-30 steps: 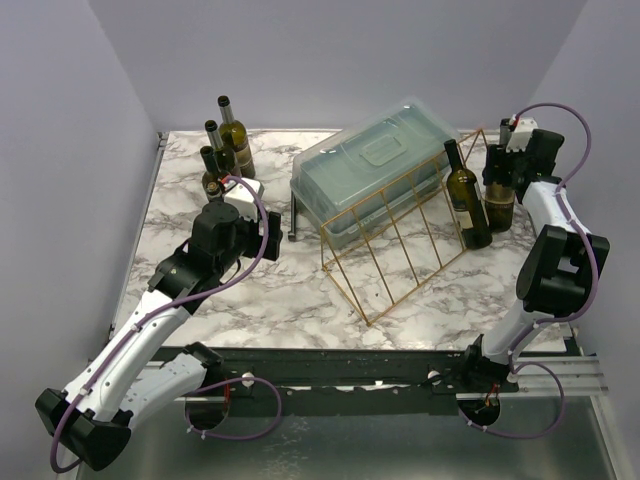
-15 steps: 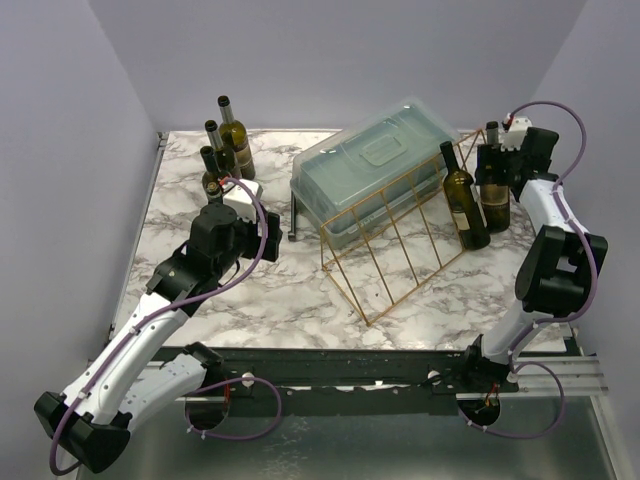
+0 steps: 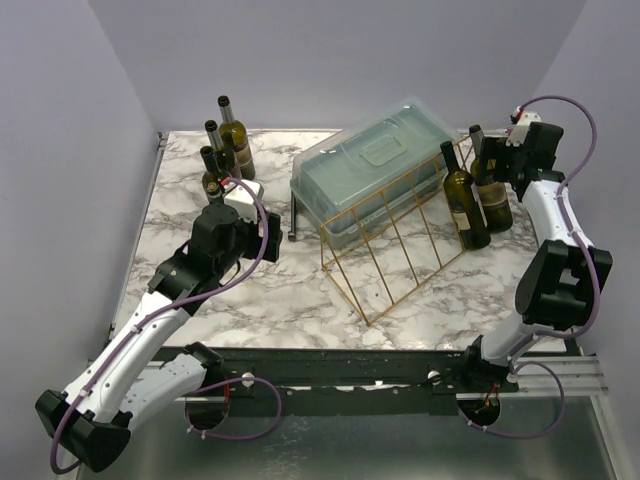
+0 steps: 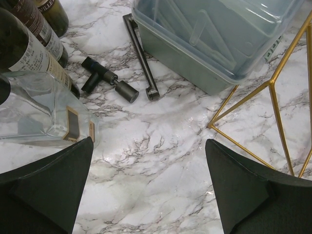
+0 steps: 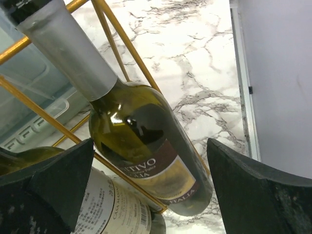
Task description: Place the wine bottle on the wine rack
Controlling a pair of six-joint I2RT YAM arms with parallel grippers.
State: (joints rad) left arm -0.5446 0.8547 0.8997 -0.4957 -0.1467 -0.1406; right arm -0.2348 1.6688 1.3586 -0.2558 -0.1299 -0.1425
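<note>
The gold wire wine rack stands mid-table in front of the plastic box. A dark green wine bottle with a brown and cream label leans on the rack's right end, its body against the gold bars. Close beside it is a second bottle with a white label. My right gripper hovers over both, open, its fingers wide on either side of the brown-label bottle and touching nothing. My left gripper is open above bare marble.
A translucent bluish lidded box sits behind the rack. Several bottles stand at the back left, with a clear glass bottle standing near my left fingers. A black tool and a dark bar lie on the marble.
My right gripper has opened, letting go of the brown-label bottle, and drawn up and back to the right. That bottle's neck now shows. The left arm has not moved.
</note>
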